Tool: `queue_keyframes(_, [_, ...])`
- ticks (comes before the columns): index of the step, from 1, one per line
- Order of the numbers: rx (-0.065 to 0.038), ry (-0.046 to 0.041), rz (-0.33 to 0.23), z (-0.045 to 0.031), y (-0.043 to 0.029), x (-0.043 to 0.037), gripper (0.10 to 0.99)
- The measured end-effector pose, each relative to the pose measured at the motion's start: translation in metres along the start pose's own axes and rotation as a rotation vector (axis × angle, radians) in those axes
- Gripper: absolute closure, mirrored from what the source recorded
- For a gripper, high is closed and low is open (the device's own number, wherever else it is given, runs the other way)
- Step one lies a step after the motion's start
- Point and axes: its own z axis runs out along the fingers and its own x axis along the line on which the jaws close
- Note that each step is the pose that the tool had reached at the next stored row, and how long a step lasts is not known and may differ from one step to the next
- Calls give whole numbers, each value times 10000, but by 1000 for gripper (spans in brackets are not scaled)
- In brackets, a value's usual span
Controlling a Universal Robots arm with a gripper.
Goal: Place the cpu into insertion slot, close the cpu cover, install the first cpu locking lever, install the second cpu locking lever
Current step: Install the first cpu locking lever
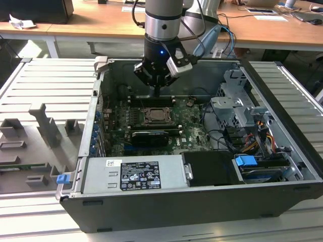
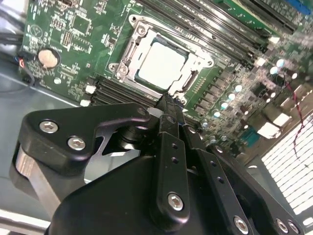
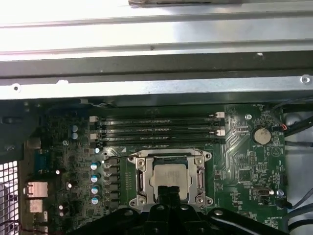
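Open room above the cpu [image 3: 168, 180], memory slots [image 3: 156, 128] just beside

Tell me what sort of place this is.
Probably a robotics lab or workshop: an opened computer case sits on a slatted metal table, a robot arm hangs over it, with wooden desks behind.

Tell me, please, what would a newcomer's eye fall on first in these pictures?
First, in the exterior view, the black hand hanging inside the open computer case, above the middle of its floor. Then, in both wrist views, the pale cpu, framed in silver metal on the green board, just beyond the hand's tip.
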Motion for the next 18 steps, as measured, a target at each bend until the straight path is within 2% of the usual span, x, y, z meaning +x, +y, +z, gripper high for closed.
queue_keyframes(4, [-1, -25, -277, 2, -1, 18, 980])
queue_keyframes(10, [1, -166, -291, 6, -4, 182, 980])
queue_keyframes(12, [1, -223, -294, 9, -5, 267, 980])
queue_keyframes(18, [-39, -265, -343, 37, -6, 417, 980])
